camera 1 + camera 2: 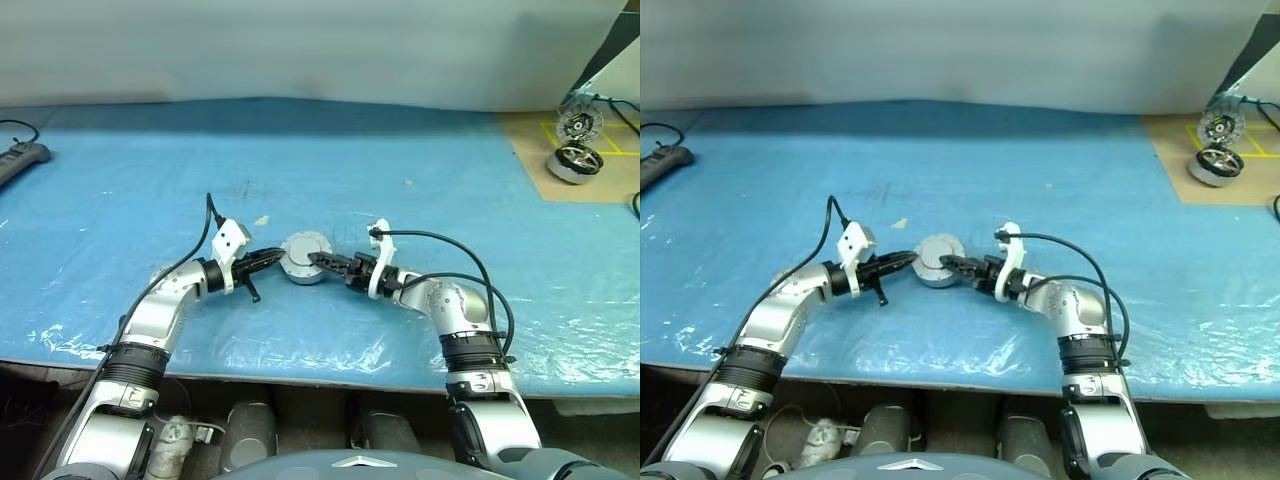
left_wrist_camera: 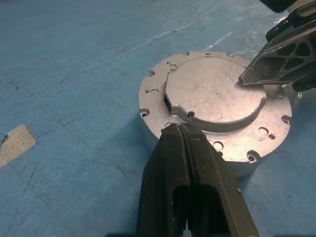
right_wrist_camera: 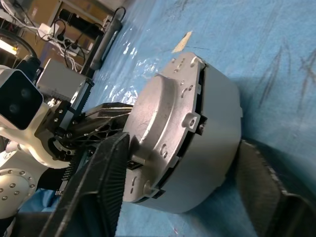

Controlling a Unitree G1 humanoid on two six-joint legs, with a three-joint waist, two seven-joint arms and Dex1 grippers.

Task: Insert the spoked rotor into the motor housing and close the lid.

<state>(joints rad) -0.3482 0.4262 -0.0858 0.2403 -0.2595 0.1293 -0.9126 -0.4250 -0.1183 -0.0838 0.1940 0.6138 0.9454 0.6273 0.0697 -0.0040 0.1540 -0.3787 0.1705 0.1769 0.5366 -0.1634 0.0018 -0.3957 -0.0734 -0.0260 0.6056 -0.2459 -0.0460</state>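
The motor housing point(image 1: 304, 262) sits in the middle of the blue table cover, its lid point(image 2: 212, 94) down on top with the smooth grey face up. A thin dark gap shows between the lid point(image 3: 158, 118) and the housing wall point(image 3: 219, 118). My left gripper point(image 1: 277, 257) is shut and empty, its tip point(image 2: 181, 132) against the lid's near edge. My right gripper point(image 1: 316, 260) reaches in from the other side with its fingers apart around the housing. One finger point(image 3: 106, 177) lies on the lid face and the other point(image 3: 261, 177) is by the housing's far side. The spoked rotor is in view at the far right.
Two round silver metal parts point(image 1: 577, 145) stand on a brown board at the far right. A black power strip point(image 1: 20, 158) lies at the far left. A small scrap of tape point(image 1: 260, 221) lies just behind the housing. The table's front edge point(image 1: 320, 378) runs close below my arms.
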